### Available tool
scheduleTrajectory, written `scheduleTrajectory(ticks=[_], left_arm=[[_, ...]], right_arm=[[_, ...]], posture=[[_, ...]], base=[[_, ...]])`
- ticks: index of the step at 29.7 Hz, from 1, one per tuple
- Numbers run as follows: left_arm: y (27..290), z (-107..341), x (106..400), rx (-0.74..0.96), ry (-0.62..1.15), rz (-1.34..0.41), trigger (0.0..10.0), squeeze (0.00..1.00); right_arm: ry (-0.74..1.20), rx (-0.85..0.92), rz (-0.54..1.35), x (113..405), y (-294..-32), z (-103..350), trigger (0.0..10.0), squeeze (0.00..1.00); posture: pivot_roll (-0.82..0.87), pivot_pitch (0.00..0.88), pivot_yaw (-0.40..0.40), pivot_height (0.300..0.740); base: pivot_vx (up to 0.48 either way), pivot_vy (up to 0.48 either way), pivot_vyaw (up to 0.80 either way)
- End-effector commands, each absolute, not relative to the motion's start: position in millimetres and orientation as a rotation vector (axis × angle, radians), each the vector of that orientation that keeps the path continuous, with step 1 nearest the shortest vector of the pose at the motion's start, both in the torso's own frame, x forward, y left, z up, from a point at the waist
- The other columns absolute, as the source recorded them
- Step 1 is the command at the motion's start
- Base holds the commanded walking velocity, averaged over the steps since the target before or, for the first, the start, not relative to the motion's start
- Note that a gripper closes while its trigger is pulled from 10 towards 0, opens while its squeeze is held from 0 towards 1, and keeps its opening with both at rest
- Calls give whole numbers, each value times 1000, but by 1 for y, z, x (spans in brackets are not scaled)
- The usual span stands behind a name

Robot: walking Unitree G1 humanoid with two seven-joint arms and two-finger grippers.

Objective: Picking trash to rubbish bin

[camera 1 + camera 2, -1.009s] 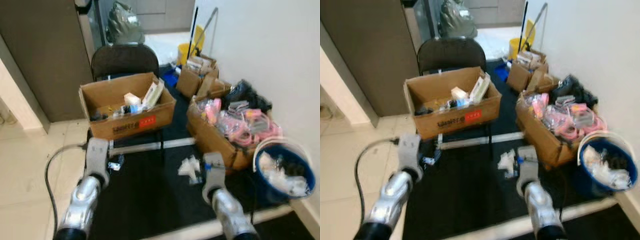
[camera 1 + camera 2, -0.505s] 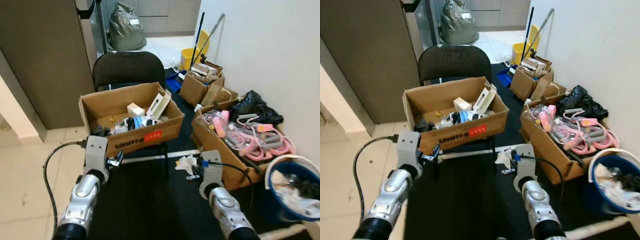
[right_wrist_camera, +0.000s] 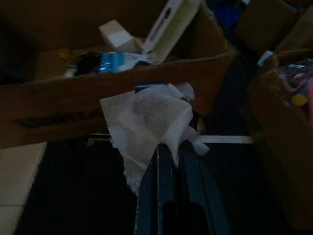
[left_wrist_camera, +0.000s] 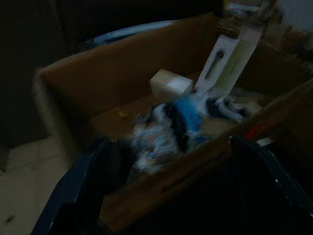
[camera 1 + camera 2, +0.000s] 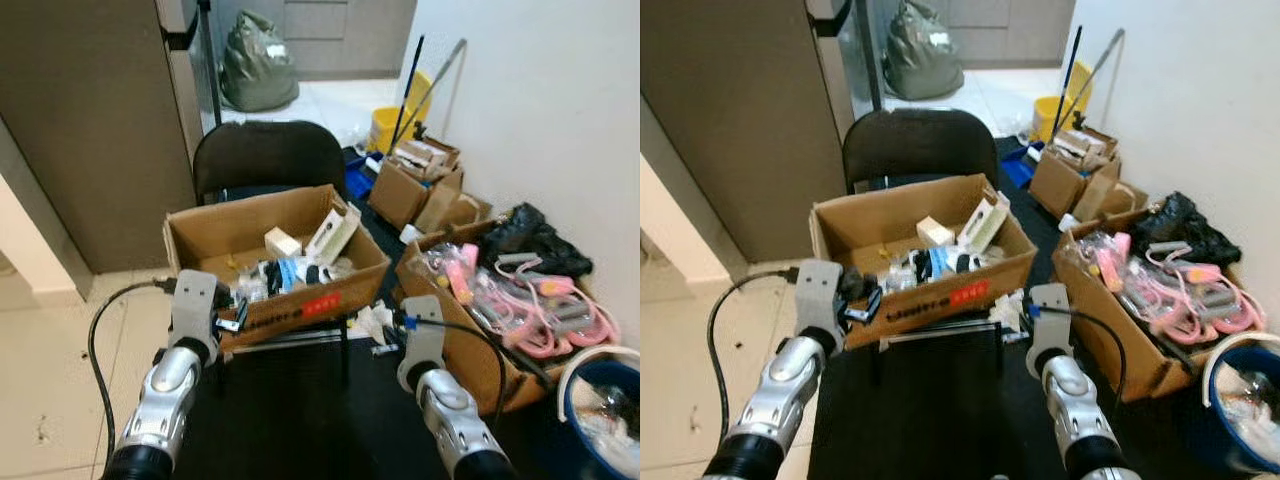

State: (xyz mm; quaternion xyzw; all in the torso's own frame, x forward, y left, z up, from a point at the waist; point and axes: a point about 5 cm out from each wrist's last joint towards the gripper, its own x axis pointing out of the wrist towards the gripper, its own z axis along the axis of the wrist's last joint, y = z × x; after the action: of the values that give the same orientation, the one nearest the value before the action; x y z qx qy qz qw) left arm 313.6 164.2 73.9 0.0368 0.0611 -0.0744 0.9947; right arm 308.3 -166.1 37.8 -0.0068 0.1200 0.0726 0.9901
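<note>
Right gripper (image 3: 172, 147) clenched on a white tissue (image 3: 149, 120), left gripper (image 4: 171, 196) spread idle; pickup done, we judge, carrying it to the blue bin (image 5: 600, 400) remains.

**Floor and chair: items carried**

Black mat (image 5: 290, 420) covers beige tile floor (image 5: 50, 400). On the mat: black chair (image 5: 265, 160) bearing an open cardboard box (image 5: 275, 255) of clutter, a box of pink cables (image 5: 500, 310), smaller boxes (image 5: 420, 190), blue bucket (image 5: 600, 420).
</note>
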Motion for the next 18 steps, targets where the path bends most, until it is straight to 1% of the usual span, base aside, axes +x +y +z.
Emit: scheduleTrajectory(ticks=[1,18], left_arm=[[166,68,310,78,142,-144,10000,0],[166,76,313,86,114,-152,10000,0]], right_arm=[[239,0,134,309,-166,38,10000,0],[109,44,121,326,-161,66,10000,0]], posture=[[-60,95,-12,740],[-61,95,-9,740]], base=[[412,0,0],[409,0,0]])
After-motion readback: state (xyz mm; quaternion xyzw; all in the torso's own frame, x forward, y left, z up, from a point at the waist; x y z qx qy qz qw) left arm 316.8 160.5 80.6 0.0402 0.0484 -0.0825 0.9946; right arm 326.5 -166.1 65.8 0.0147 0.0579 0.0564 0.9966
